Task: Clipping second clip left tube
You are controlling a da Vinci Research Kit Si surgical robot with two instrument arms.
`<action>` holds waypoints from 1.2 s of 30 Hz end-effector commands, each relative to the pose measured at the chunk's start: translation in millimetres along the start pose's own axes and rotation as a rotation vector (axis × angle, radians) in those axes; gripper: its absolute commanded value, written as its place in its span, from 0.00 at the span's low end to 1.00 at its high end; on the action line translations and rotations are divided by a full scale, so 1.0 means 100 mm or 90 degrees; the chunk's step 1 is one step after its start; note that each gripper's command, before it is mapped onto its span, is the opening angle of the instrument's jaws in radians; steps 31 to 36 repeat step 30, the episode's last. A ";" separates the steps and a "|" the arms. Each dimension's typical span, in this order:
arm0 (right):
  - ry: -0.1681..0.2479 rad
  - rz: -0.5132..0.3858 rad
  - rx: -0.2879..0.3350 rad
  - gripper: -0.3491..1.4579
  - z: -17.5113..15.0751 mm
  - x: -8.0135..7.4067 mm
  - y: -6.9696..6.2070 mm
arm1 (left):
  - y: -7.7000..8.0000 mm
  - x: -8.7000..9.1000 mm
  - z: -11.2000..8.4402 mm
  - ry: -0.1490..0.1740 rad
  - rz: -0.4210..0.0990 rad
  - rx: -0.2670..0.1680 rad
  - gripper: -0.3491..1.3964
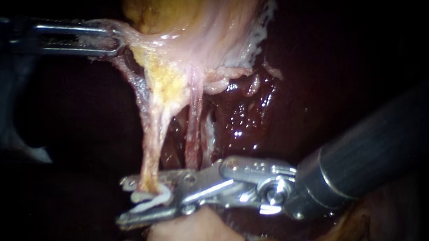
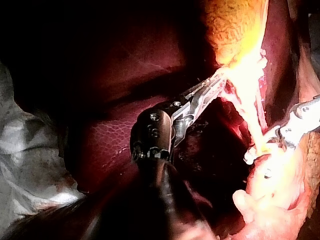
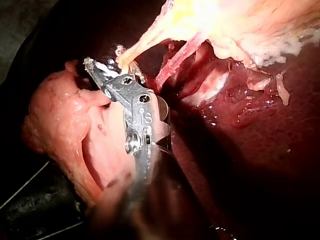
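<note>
L instrument (image 1: 115,41), slim steel w/ slotted jaws, pinches pale pink tissue fold (image 1: 129,38) just below yellow-tan gallbladder (image 1: 157,5), holding it taut. R instrument (image 1: 127,202), dark shaft w/ silver hinged jaws, grips white clip (image 1: 151,198) between both jaws, which are partly spread. Left tube (image 1: 152,146), a pale yellowish strand, runs from gallbladder down into clip mouth. Jaws lie approx crosswise to its long axis. R is the nearer one, so next is prob a squeeze. Thin reddish right tube (image 1: 192,134) just beside, looks outside clip.
</note>
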 end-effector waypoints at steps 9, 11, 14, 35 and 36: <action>-0.011 0.002 -0.018 0.08 -0.004 -0.003 0.006 | 0.000 0.000 0.000 0.000 0.000 0.000 0.00; -0.011 0.002 -0.028 0.00 -0.006 -0.003 0.005 | 0.000 0.000 0.000 0.000 0.000 0.000 0.00; -0.007 0.003 -0.044 0.00 -0.007 -0.004 0.006 | 0.000 0.000 0.000 0.000 0.000 0.000 0.00; -0.017 0.003 -0.037 0.00 -0.012 -0.007 0.012 | -0.001 0.001 0.001 0.000 0.000 0.000 0.00; -0.017 0.003 -0.037 0.00 -0.012 -0.007 0.012 | -0.001 0.001 0.001 0.000 0.000 0.000 0.00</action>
